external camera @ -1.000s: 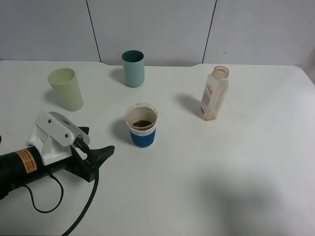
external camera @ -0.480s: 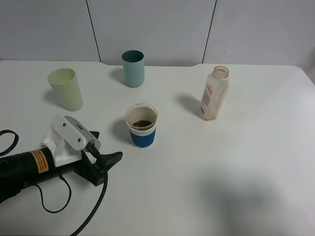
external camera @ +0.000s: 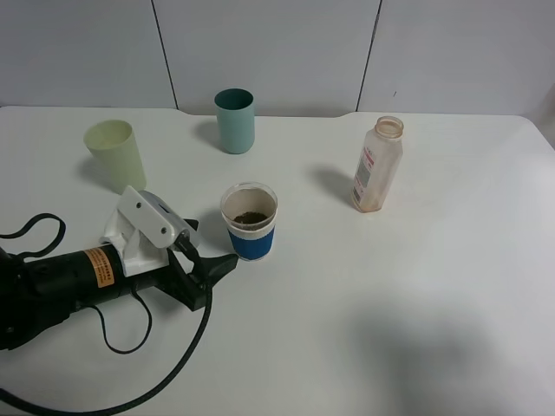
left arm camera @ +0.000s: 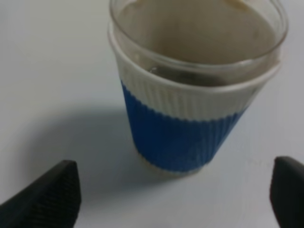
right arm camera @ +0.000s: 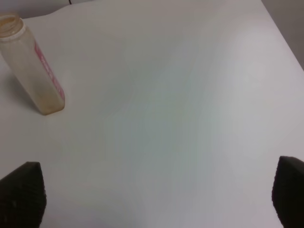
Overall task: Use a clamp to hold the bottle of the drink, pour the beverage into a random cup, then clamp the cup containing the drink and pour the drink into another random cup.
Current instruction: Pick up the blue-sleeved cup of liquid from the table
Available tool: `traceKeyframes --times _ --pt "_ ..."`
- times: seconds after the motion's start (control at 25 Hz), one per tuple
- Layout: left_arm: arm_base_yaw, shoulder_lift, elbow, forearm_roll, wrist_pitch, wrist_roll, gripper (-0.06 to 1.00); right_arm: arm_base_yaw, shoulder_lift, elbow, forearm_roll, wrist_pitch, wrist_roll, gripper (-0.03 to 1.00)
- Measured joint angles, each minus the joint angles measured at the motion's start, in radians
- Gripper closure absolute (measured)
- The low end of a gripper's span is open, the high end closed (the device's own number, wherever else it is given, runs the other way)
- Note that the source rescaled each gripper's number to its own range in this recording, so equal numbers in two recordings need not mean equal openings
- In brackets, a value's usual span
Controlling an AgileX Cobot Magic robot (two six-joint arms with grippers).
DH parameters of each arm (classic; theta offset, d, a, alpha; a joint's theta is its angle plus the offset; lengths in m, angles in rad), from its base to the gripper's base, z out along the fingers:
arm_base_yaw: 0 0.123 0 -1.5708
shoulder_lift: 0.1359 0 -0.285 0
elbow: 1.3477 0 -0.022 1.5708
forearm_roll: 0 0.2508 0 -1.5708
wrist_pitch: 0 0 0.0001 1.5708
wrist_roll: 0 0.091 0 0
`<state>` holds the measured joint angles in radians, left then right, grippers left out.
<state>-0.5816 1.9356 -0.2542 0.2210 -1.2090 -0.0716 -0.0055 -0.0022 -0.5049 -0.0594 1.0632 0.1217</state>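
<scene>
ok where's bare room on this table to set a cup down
Widest bare table is the near right, in front of the bottle and right of the blue-sleeved cup. Also a strip between the teal cup and bottle. Crowded on the left: the left tool, its cable and the green cup.

The left arm is a black tube bearing an orange label. At two o'clock of the label sits a white angular bracket. The fingers are black and plain. A black cable loops at six o'clock.
</scene>
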Motion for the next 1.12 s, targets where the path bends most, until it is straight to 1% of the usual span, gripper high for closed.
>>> traceKeyframes --times 0.44,0.8,1.12 --pt "0.0 0.015 -0.05 0.028 0.0 -0.003 0.34 0.0 0.0 0.0 0.0 0.0 0.0 -0.03" --pt "0.0 0.076 -0.108 0.095 -0.001 -0.014 0.34 0.0 0.0 0.0 0.0 0.0 0.0 -0.03" --pt "0.0 0.091 -0.143 0.101 -0.001 -0.021 0.34 0.0 0.0 0.0 0.0 0.0 0.0 -0.03"
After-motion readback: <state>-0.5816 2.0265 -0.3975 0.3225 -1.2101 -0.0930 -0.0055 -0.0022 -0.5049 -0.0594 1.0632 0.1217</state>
